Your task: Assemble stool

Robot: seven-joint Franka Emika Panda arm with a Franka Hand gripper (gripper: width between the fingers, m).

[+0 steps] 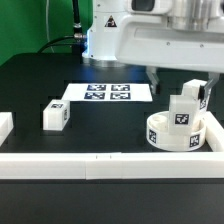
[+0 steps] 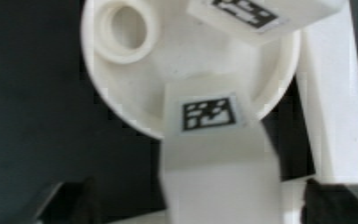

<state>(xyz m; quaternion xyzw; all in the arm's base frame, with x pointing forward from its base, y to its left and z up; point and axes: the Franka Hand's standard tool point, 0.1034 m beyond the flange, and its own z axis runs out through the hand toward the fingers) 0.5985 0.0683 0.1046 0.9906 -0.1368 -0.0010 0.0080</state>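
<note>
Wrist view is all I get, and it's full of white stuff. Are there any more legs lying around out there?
Observer: Yes, one loose leg lies on the black table, off toward the exterior view's left of the seat.
Operator: Is there anything else on the table?
Observer: The marker board lies flat farther back, in front of the arm's base.

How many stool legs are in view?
3 legs: one loose on the table, exterior view's left; one on the seat; one inside the hand. A cut-off white block at that edge may be another.
</note>
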